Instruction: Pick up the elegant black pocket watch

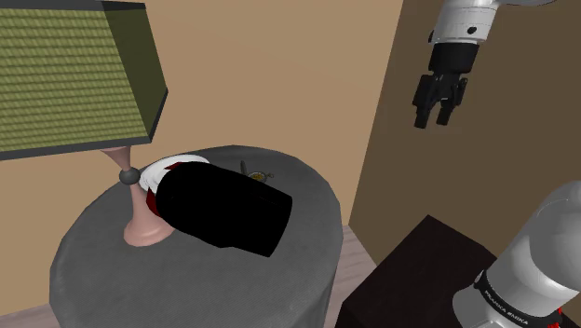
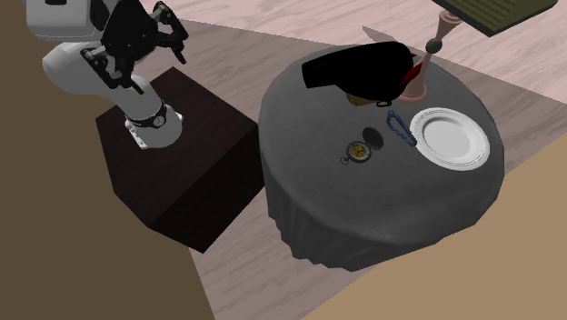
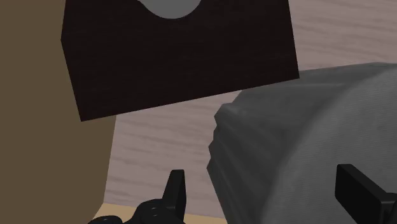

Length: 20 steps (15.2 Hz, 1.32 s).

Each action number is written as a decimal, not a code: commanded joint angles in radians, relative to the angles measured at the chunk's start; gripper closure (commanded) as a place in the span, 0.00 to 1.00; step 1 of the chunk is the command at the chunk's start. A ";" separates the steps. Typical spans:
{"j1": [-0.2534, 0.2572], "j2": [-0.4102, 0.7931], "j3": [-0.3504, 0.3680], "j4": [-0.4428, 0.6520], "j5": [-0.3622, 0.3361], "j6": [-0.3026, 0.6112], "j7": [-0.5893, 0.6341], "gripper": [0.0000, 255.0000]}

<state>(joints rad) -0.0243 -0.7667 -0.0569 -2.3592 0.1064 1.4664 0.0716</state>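
Claw (image 1: 434,116) hangs up high, off to the side of the round tabletop with its dark grey cloth (image 2: 363,218), black fingers (image 3: 174,188) spread wide, gripping nothing. Small round pocket watch with a brassy face and dark rim (image 2: 360,148) lies on the tabletop, near the bulky black object (image 2: 359,68) and the round white plate (image 2: 450,136), well apart from the claw.
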 commanded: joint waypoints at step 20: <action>0.104 0.559 0.233 0.220 0.082 0.432 0.191 0.00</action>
<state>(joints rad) 0.0747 -0.2358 0.1657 -2.1572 0.1906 1.8825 0.2498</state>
